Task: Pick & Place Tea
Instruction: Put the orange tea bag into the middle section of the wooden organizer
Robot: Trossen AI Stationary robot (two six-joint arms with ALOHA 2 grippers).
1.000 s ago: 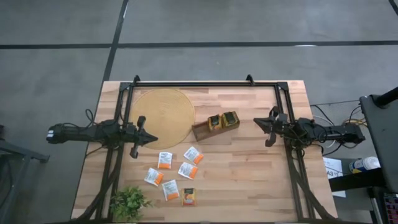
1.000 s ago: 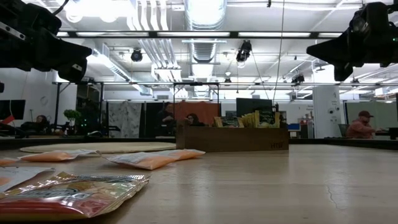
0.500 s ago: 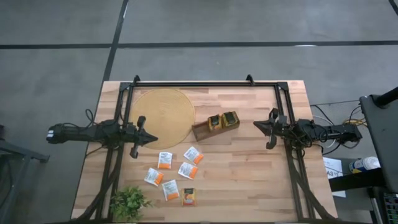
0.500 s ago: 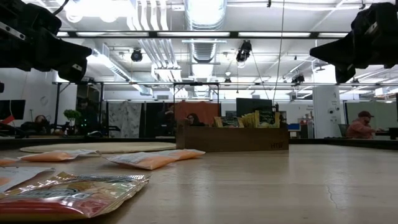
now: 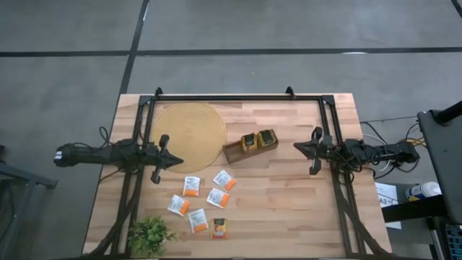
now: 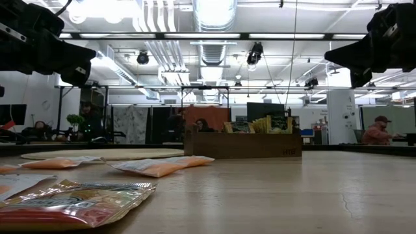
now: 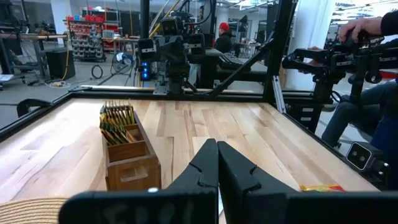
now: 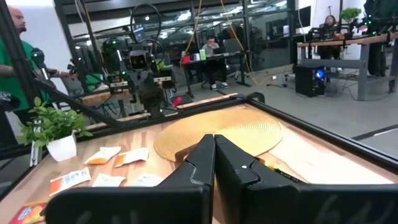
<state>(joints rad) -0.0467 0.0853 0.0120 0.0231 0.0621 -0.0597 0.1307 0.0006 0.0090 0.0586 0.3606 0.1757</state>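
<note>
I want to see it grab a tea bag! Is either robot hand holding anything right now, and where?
No, nothing is held. The left gripper and right gripper are both shut and empty, above the table; the tea bags lie loose.

Six loose tea sachets (image 5: 204, 200); one wooden tray (image 5: 250, 146); one round mat (image 5: 190, 136); one plant (image 5: 149, 235).

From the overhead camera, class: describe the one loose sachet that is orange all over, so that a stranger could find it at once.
Start at the small leafy green plant at the near left corner of the light wooden table. Just right of it lies a cluster of six flat sachets. The all-orange sachet is the nearest to the table's front edge; its five neighbours are white with an orange patch.
</note>
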